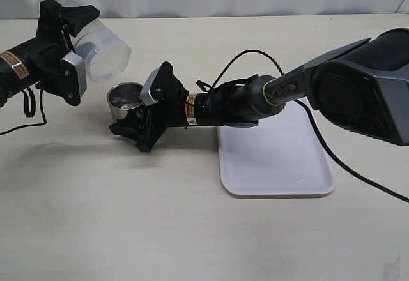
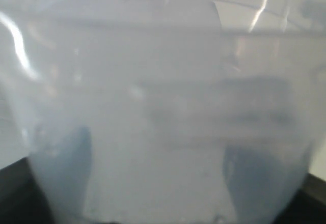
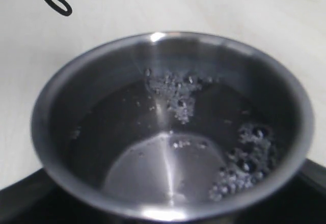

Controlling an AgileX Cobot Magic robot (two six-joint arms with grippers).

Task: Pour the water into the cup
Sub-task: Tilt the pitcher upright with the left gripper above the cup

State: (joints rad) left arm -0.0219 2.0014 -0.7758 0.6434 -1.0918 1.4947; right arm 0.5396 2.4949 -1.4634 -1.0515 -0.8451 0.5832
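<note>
The left end effector (image 1: pixel 75 20) sits in the upper left of the exterior view, pinching a translucent plastic container (image 1: pixel 102 54). The container is tilted, with its wide mouth pointing down and to the right. The mouth hangs just above and to the left of the cup (image 1: pixel 121 105), without touching it. In the left wrist view the hazy container wall fills the frame. Two dark finger shapes press against it from either side. Whether any liquid remains inside cannot be told.

The cup stands upright on the tabletop (image 1: pixel 128 217), left of centre in the exterior view. The right end effector (image 1: pixel 131 120) reaches in from the right and is closed around the cup's lower wall, its black fingers against the steel. The right wrist view looks straight into the cup. Water (image 3: pixel 163 147) stands well up the inside, with clusters of small bubbles along the far edge and toward the lower right of that frame.

A flat white tray (image 1: pixel 281 166) lies on the tabletop right of centre, partly under the right arm and apart from the cup. A black cable (image 1: pixel 236 60) loops above that arm.
</note>
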